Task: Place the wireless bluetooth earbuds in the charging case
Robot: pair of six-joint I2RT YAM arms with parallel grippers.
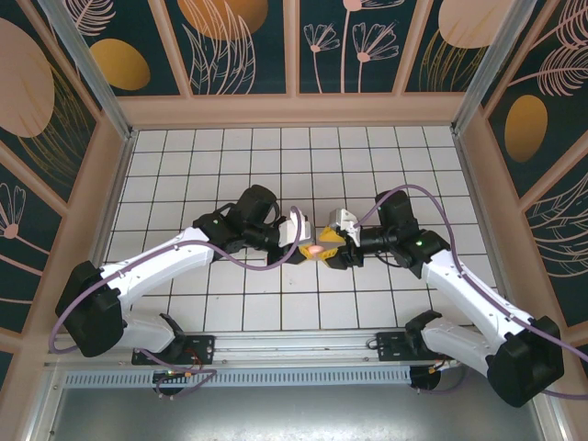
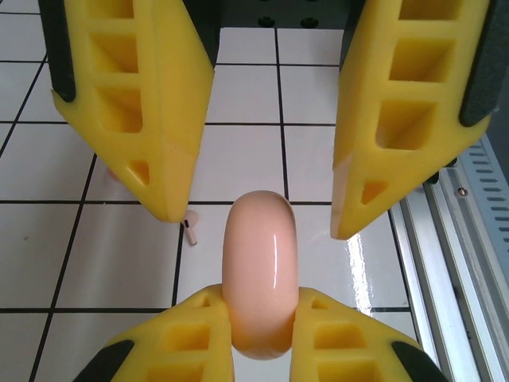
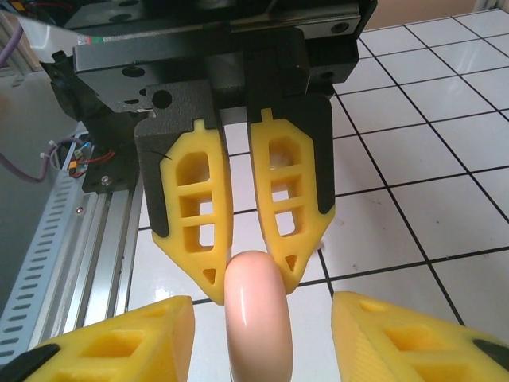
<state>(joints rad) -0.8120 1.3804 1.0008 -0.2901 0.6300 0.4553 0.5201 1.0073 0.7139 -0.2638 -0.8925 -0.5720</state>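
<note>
Clamping the single charging case (image 2: 258, 270), left fingers (image 2: 199, 338); right fingers (image 2: 151, 119) spread wide; one earbud (image 2: 190, 232) below.

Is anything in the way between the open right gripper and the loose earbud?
Partly. The earbud lies bare on the tile well below the right gripper, nothing covering it. But the case, clamped by the left gripper, sits in the gap between the right fingers and may crowd a grasp.
</note>
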